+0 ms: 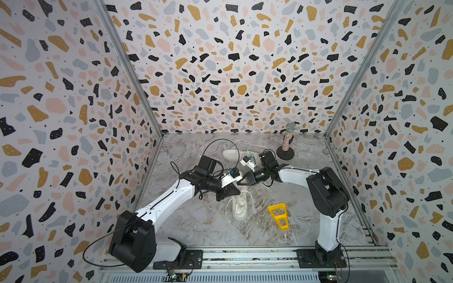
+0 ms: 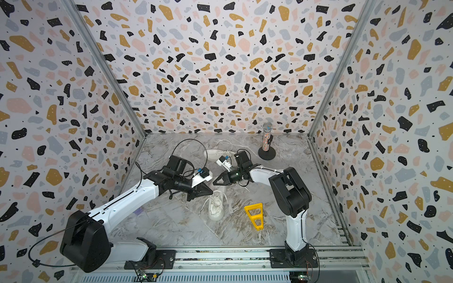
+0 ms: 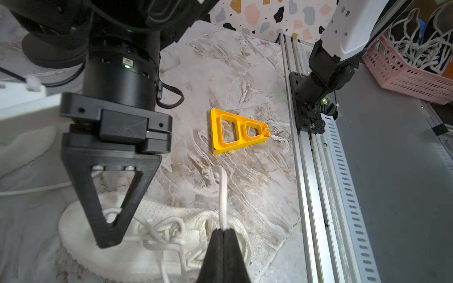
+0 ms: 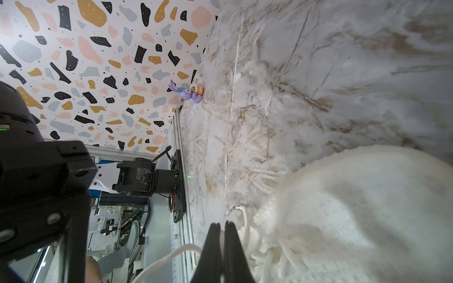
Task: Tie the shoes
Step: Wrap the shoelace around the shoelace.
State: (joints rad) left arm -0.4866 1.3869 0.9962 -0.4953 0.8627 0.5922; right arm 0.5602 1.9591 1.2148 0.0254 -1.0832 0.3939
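Note:
In both top views two white shoes lie on the marble table: one near the middle front [image 1: 239,207] [image 2: 215,208], the other at the back [image 1: 232,154] [image 2: 214,153]. Both grippers meet just above the front shoe's laces. In the left wrist view my left gripper [image 3: 223,230] is shut on a white lace [image 3: 222,193] that rises from the shoe [image 3: 152,247]. The right gripper's black triangular fingers [image 3: 107,220] hang beside it. In the right wrist view my right gripper [image 4: 221,226] is shut on another lace strand [image 4: 169,256], beside the shoe [image 4: 355,210].
A yellow triangular frame [image 1: 278,215] lies right of the front shoe. A glittery microphone on a round black stand [image 1: 287,142] stands at the back right. A small purple toy [image 4: 187,94] sits by the wall. Patterned walls close three sides; a metal rail [image 1: 245,254] runs along the front.

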